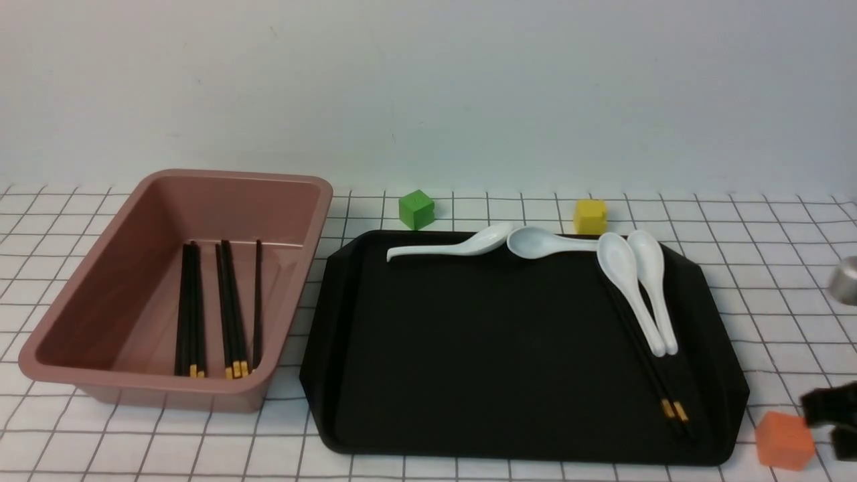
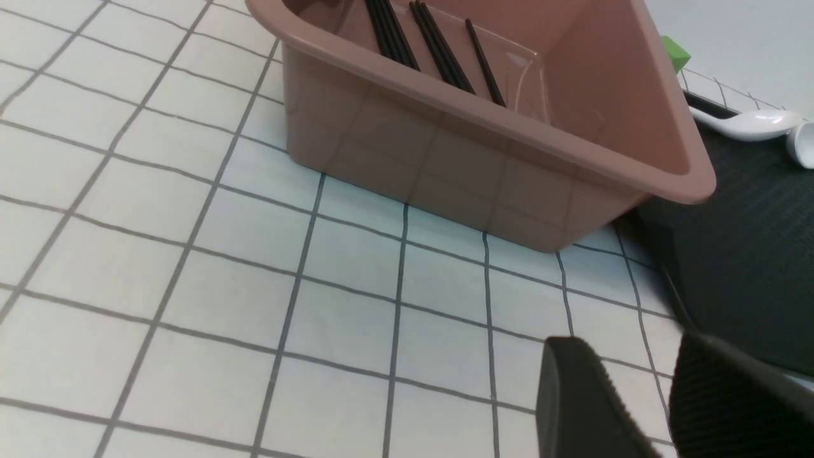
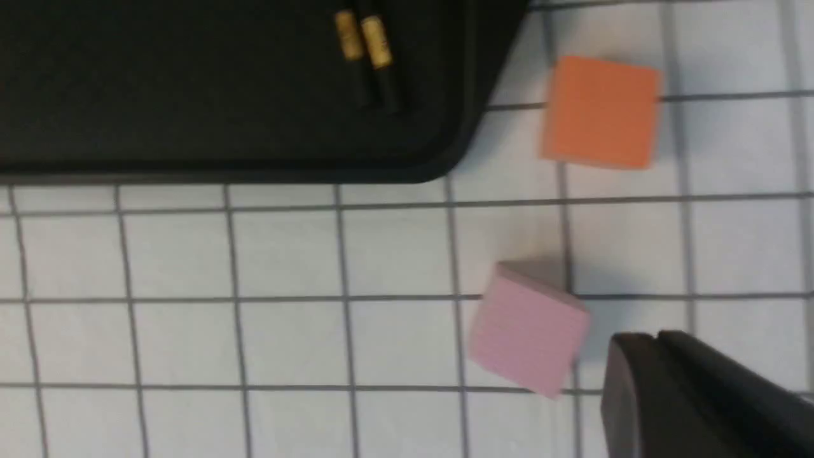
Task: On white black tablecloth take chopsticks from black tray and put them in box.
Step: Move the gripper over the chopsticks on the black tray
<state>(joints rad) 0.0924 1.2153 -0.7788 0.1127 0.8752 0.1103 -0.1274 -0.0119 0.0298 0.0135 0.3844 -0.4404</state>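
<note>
A pair of black chopsticks (image 1: pixel 674 409) lies on the right side of the black tray (image 1: pixel 469 348), partly under two white spoons (image 1: pixel 636 288). Its gold-banded ends show in the right wrist view (image 3: pixel 362 38). Several more chopsticks (image 1: pixel 231 314) lie inside the pink box (image 1: pixel 100 281), left of the tray; they also show in the left wrist view (image 2: pixel 439 48). My left gripper (image 2: pixel 636 381) is open and empty above the tablecloth (image 2: pixel 191 254), near the box's corner. My right gripper (image 3: pixel 655 340) is shut and empty, at the front view's lower right (image 1: pixel 820 408), off the tray's near right corner.
Two more white spoons (image 1: pixel 495 242) lie along the tray's far edge. A green cube (image 1: pixel 416 209) and a yellow cube (image 1: pixel 590 216) stand behind the tray. An orange cube (image 1: pixel 785 440) and a pink cube (image 3: pixel 528 327) sit by my right gripper. A grey metal part of my right gripper is at the right edge.
</note>
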